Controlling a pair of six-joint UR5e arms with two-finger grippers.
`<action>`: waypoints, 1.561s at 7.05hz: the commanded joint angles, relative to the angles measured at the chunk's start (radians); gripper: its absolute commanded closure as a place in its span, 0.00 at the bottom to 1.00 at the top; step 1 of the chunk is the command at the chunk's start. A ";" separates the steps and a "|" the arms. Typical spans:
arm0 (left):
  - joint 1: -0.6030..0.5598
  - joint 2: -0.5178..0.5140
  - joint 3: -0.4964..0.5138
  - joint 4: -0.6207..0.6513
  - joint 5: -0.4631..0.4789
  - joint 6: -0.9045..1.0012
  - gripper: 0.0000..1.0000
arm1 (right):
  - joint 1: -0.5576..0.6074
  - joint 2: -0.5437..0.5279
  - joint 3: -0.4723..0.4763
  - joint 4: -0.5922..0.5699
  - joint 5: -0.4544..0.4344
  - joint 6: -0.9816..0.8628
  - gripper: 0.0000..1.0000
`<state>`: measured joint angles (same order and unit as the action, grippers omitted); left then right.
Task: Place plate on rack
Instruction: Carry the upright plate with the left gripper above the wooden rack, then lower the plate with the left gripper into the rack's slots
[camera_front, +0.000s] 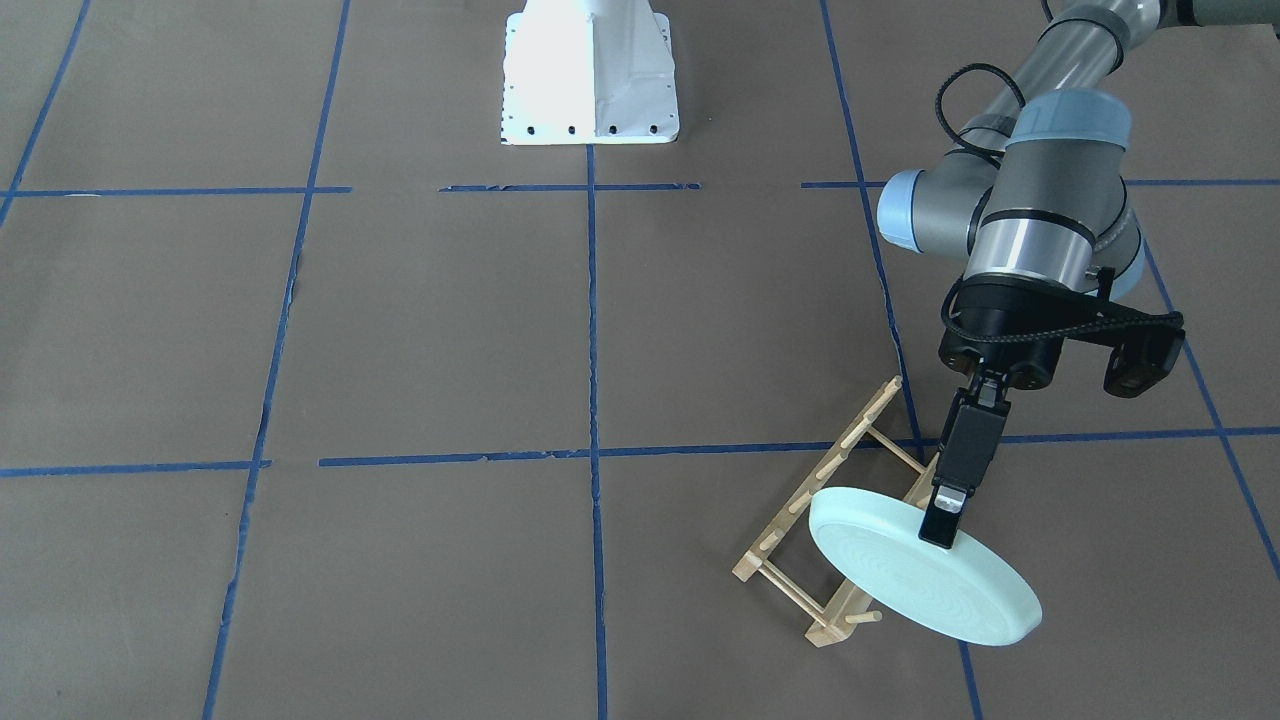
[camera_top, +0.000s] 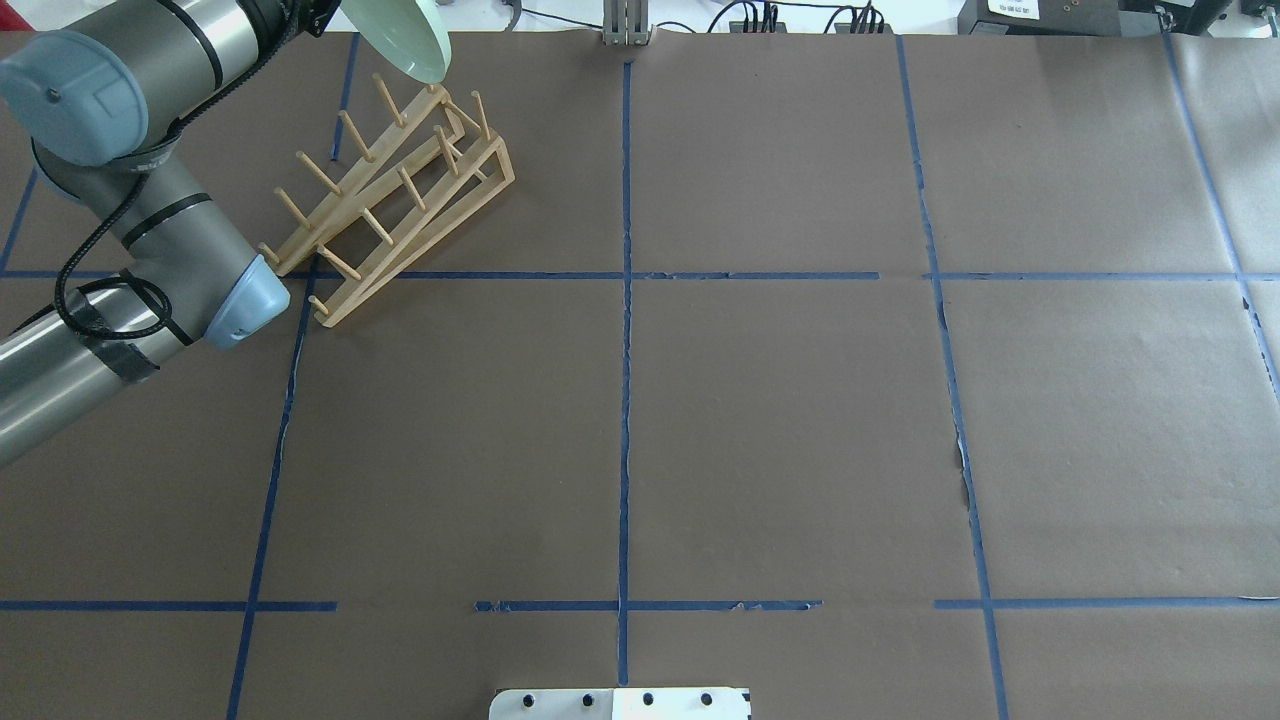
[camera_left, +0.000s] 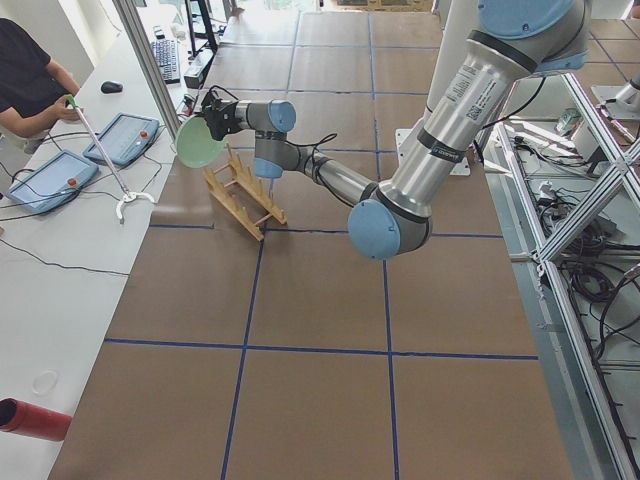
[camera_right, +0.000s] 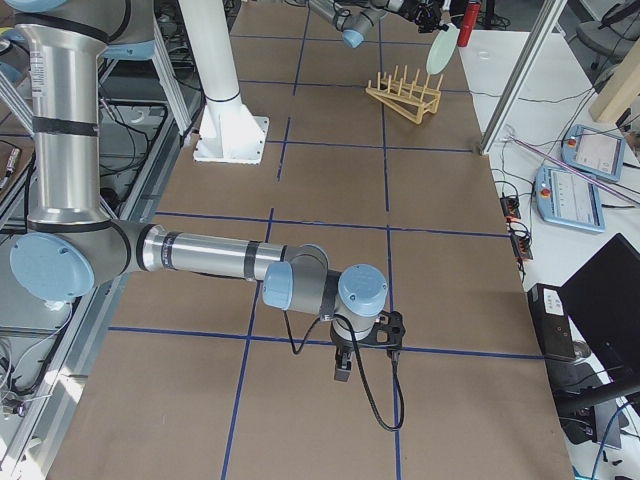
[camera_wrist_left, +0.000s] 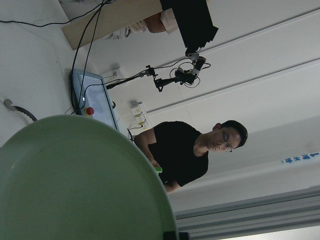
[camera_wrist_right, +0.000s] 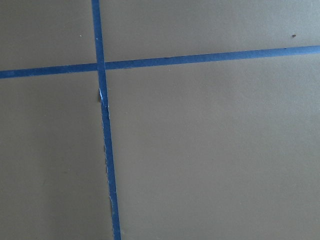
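Observation:
The pale mint-green plate (camera_front: 925, 585) is held tilted on edge over the end of the wooden rack (camera_front: 800, 505) that is farthest from the robot. My left gripper (camera_front: 940, 528) is shut on the plate's upper rim. In the overhead view the plate (camera_top: 405, 38) hangs above the rack's (camera_top: 390, 200) far pegs; I cannot tell whether it touches them. The plate fills the lower left of the left wrist view (camera_wrist_left: 75, 185). My right gripper (camera_right: 342, 372) shows only in the exterior right view, low over bare table far from the rack; I cannot tell whether it is open or shut.
The white robot base (camera_front: 590, 75) stands at the table's robot side. Blue tape lines (camera_front: 592, 400) cross the brown table cover. An operator (camera_left: 25, 80) sits at a side table with tablets (camera_left: 120, 150) just beyond the rack. A red cylinder (camera_left: 30, 418) lies there too.

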<state>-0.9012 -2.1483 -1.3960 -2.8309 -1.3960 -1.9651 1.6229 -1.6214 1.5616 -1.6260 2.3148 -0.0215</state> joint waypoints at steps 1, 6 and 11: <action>0.021 0.007 0.000 -0.022 0.000 0.002 1.00 | 0.000 0.000 0.000 0.000 0.000 0.000 0.00; 0.079 0.018 0.015 -0.028 0.077 0.000 1.00 | 0.000 0.000 0.000 0.000 0.000 -0.001 0.00; 0.088 0.019 0.041 -0.039 0.074 0.000 0.95 | 0.000 0.000 0.000 0.000 0.000 0.000 0.00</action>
<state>-0.8136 -2.1297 -1.3580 -2.8690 -1.3199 -1.9650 1.6229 -1.6214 1.5616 -1.6260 2.3148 -0.0216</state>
